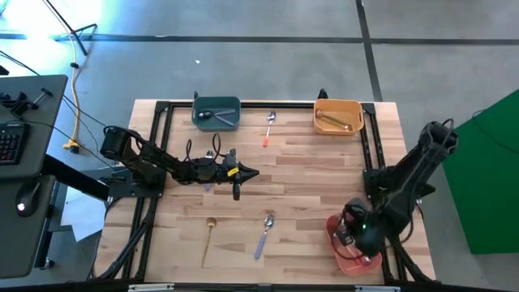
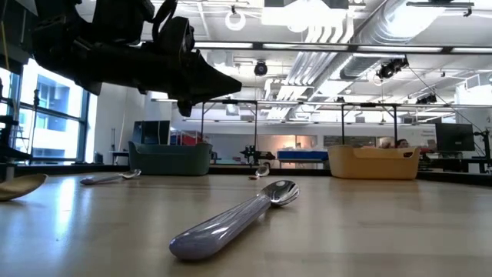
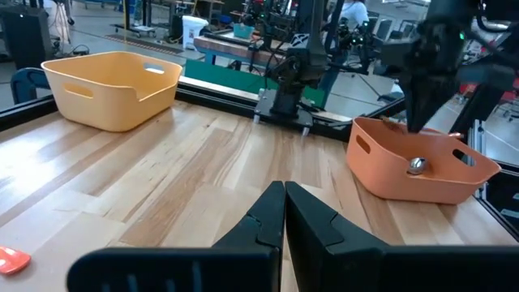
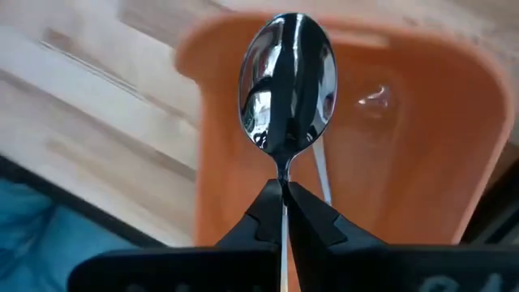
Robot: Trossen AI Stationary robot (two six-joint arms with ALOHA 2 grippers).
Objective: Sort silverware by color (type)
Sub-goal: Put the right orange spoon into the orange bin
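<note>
My right gripper [image 1: 357, 240] hangs over the red-pink bin [image 1: 350, 264] at the table's near right corner, shut on a silver-headed spoon [image 4: 288, 81]; the colour of its handle is hidden. My left gripper [image 1: 253, 172] hovers shut and empty, pointing level over the table's middle. A lavender-handled spoon [image 1: 264, 234] and a gold spoon [image 1: 209, 234] lie flat near the front edge. A red-handled spoon [image 1: 269, 128] lies near the far edge. The teal bin [image 1: 216, 113] holds spoons; the orange bin [image 1: 338, 116] holds a gold utensil. My right gripper pinches the spoon's thin neck [image 4: 284, 174], just behind the bowl, between its two fingertips. The fingers come from above, pointing steeply down, and lie along the spoon. The bowl [image 3: 416, 165] sticks out below the fingertips, lifted clear, down inside the red-pink bin's walls [image 3: 430, 185].
Another silver utensil [image 4: 323, 174] lies inside the red-pink bin. A further spoon [image 2: 111, 178] lies under my left arm. Black frame rails run along the table's left, right and far sides. Bare wood lies between the two arms.
</note>
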